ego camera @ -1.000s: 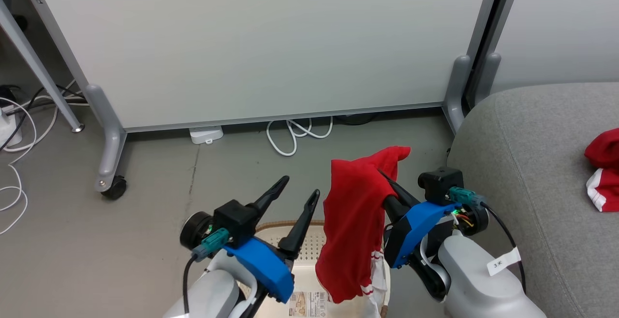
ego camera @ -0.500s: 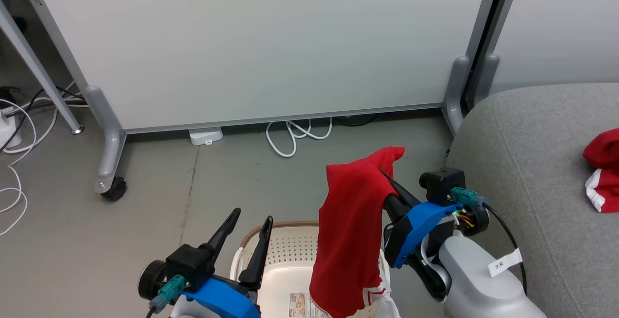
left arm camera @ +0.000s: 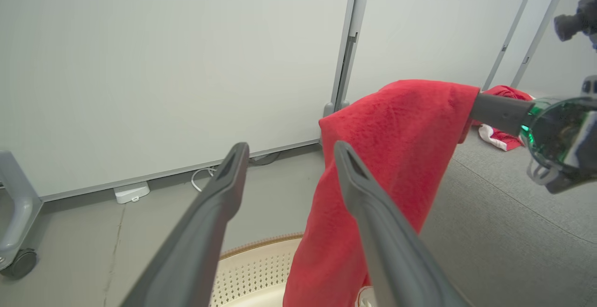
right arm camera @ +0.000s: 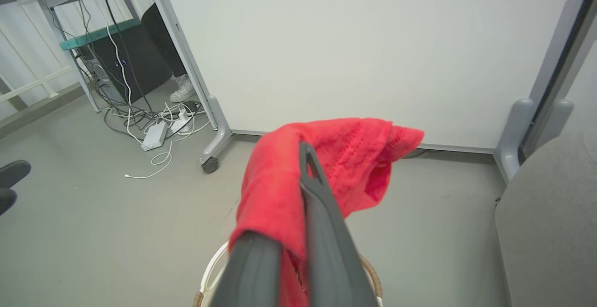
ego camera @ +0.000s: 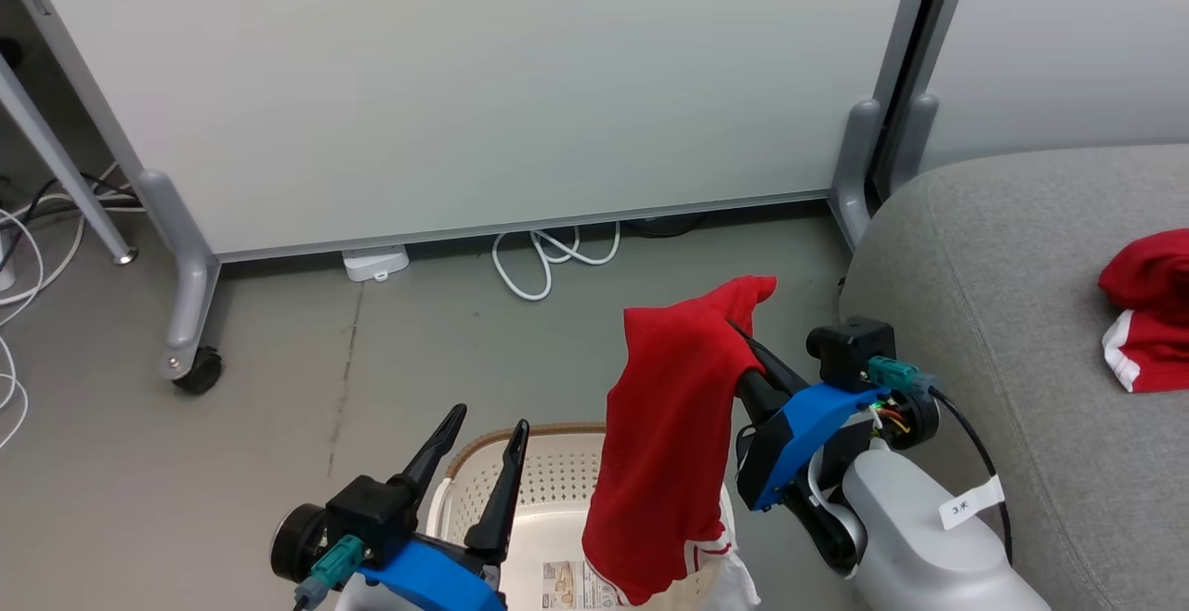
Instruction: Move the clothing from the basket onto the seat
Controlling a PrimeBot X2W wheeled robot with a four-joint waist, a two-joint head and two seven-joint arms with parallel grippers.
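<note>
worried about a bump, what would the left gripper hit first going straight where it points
Likely the white partition, low down; the left gripper aims beside the hanging red garment, depth unclear.

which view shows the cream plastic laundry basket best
Head view: the cream plastic laundry basket shows its brown rim, holed wall and floor label. The left wrist view catches a rim arc and wall; the right wrist view just rim slivers.

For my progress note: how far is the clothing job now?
Done: one red garment lies on the grey sofa. In hand: the right gripper holds a second red garment above the basket. Left: placing it on the sofa. The left gripper is open, empty.
</note>
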